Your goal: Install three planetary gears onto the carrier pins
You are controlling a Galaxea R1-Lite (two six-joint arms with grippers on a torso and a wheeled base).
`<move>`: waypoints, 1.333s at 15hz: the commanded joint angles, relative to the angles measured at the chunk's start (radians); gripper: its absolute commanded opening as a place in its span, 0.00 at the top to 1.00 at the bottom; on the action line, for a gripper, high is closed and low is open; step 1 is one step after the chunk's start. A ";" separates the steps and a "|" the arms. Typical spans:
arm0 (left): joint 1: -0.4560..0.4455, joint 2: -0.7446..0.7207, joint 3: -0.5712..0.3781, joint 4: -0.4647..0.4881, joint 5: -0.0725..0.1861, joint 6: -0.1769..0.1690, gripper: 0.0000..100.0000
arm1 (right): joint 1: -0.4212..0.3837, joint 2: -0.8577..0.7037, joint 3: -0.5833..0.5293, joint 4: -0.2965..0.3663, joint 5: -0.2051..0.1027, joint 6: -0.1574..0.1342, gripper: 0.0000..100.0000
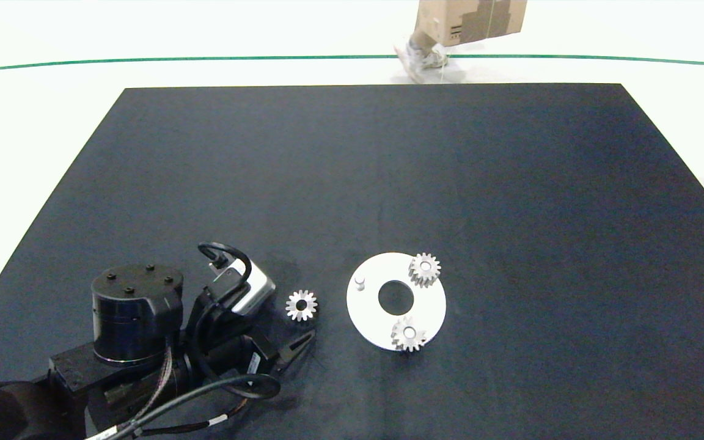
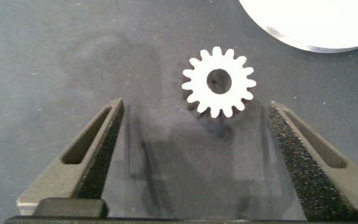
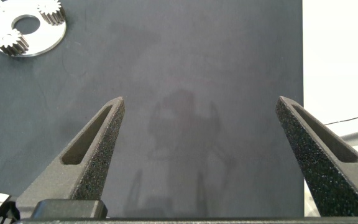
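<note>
Two planetary gears (image 1: pixel 425 269) (image 1: pixel 408 333) already sit on pins of the white disc (image 1: pixel 364 311); one carrier pin (image 1: pixel 360 283) stands bare. The third gear (image 1: pixel 301 305) lies on the table just beside the disc, ahead of the left gripper (image 2: pixel 194 152), fingers apart. The right gripper (image 3: pixel 197 155) hangs spread, away from the disc

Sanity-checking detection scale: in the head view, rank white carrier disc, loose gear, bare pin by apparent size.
1. White carrier disc, clearly largest.
2. Loose gear on the table between the open left claw and the disc; looks about the same as the two mounted gears.
3. Bare pin, smallest.
</note>
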 commanded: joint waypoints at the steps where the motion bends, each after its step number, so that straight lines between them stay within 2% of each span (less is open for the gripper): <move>1: -0.015 0.020 -0.012 -0.005 -0.001 -0.012 0.14 | 0.000 0.004 -0.001 0.003 -0.002 -0.002 0.00; 14: -0.024 0.047 -0.027 -0.045 0.001 -0.014 0.40 | -0.001 0.007 -0.002 0.003 -0.002 -0.002 0.00; 20: -0.035 0.054 -0.032 -0.047 0.010 -0.014 0.52 | -0.001 0.006 -0.008 0.004 -0.002 -0.002 0.00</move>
